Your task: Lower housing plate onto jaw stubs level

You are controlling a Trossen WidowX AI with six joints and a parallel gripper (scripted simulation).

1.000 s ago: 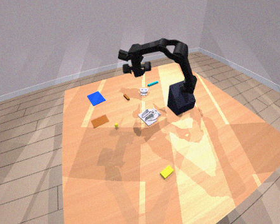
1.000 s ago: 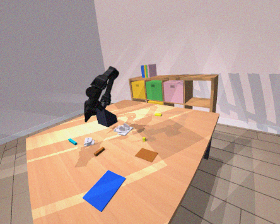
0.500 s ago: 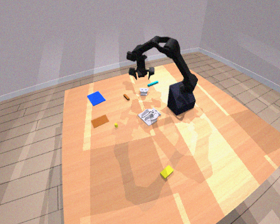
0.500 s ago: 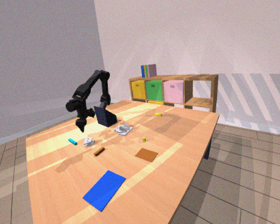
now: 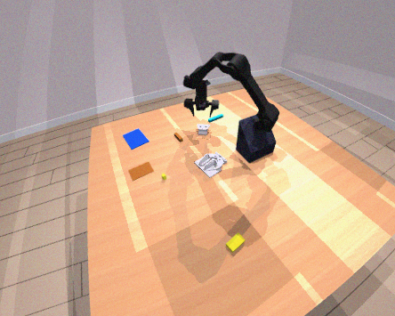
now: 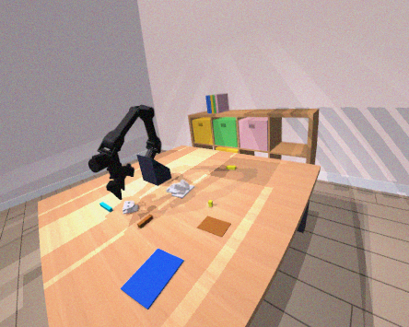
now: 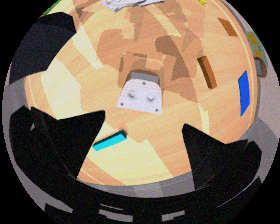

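The housing plate (image 5: 203, 128) (image 6: 129, 207) (image 7: 141, 95) is a small pale part with holes in its top face, and it stands on the table away from the jaw assembly. The jaw assembly (image 5: 210, 164) (image 6: 180, 189) is a light grey square base with the two jaws lying on it; only its edge shows at the top of the wrist view. The jaw pins and stubs are too small to make out. My gripper (image 5: 202, 115) (image 7: 145, 121) is open and empty, pointing down above the housing plate, not touching it.
A cyan bar (image 5: 215, 117) (image 6: 106, 206) (image 7: 110, 141) lies close to the housing plate. A brown block (image 5: 178, 136) (image 6: 145, 221) (image 7: 207, 72) lies on its other side. Farther off are a blue sheet (image 5: 135, 139) (image 6: 153, 277), an orange-brown sheet (image 5: 141, 171) (image 6: 214, 226) and two yellow pieces.
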